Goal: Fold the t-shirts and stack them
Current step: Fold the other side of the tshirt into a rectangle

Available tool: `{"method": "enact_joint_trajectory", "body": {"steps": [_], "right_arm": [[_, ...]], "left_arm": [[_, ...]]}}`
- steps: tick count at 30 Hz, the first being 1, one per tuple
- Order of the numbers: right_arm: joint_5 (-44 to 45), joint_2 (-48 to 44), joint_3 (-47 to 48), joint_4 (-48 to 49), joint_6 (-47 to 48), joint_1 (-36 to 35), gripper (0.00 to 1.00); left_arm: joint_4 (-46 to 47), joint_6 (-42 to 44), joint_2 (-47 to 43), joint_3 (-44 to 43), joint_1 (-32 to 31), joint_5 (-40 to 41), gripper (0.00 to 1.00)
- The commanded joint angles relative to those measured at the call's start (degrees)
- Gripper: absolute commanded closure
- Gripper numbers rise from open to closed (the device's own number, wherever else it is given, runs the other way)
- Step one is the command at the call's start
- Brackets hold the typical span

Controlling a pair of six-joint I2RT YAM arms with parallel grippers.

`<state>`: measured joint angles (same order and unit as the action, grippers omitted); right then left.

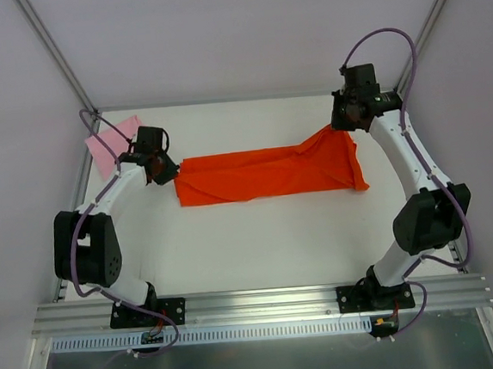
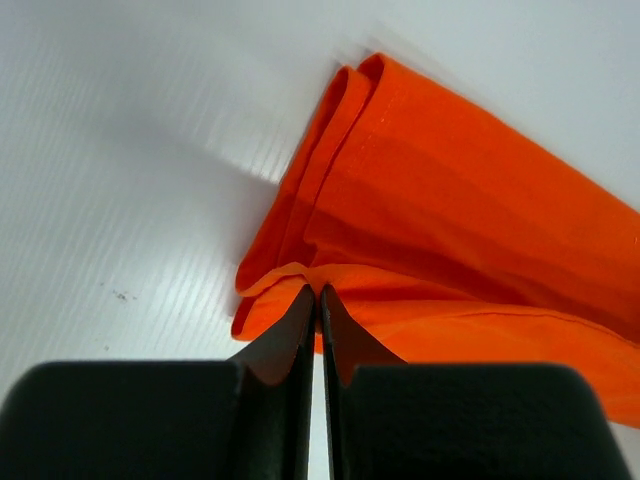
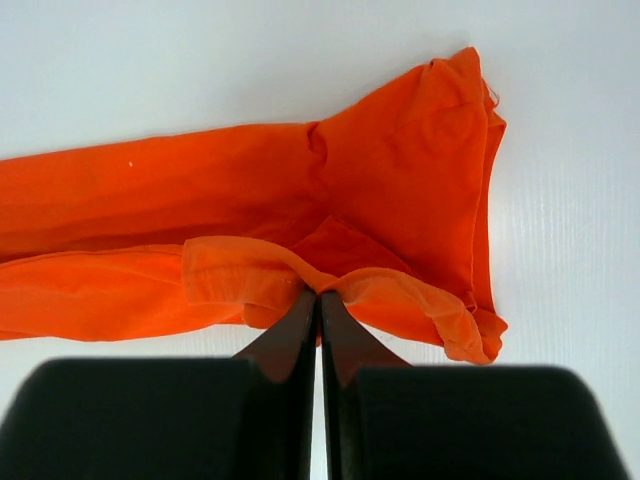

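The orange-red t-shirt [image 1: 267, 174] lies folded lengthwise as a long strip across the middle of the table. My left gripper [image 1: 164, 173] is shut on its left end, pinching a fold of cloth [image 2: 300, 280] between the fingertips. My right gripper [image 1: 345, 124] is shut on the shirt's right end, raised off the table, with a bunched hem [image 3: 330, 285] in the jaws. The light pink shirt [image 1: 105, 149] lies as a small folded square at the far left, partly hidden behind my left arm.
White table [image 1: 260, 244] with a metal frame rail [image 1: 257, 304] along the near edge. Grey walls stand on the left, right and back. Both arm bases sit on the near rail.
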<state>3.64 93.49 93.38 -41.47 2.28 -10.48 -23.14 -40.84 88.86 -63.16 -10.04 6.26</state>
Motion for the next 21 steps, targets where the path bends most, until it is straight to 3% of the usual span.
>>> {"method": "enact_joint_trajectory", "body": {"steps": [1,21], "right_arm": [[0.67,2.82,4.00,1.13,1.41,1.16,0.99],[-6.27,20.05,14.36,0.35,2.20,4.24,0.99]], "left_arm": [[0.64,1.38,2.97,-4.68,0.20,1.91,1.00],[-1.73,0.76,19.50,-16.38,0.37,2.61,1.00]]}}
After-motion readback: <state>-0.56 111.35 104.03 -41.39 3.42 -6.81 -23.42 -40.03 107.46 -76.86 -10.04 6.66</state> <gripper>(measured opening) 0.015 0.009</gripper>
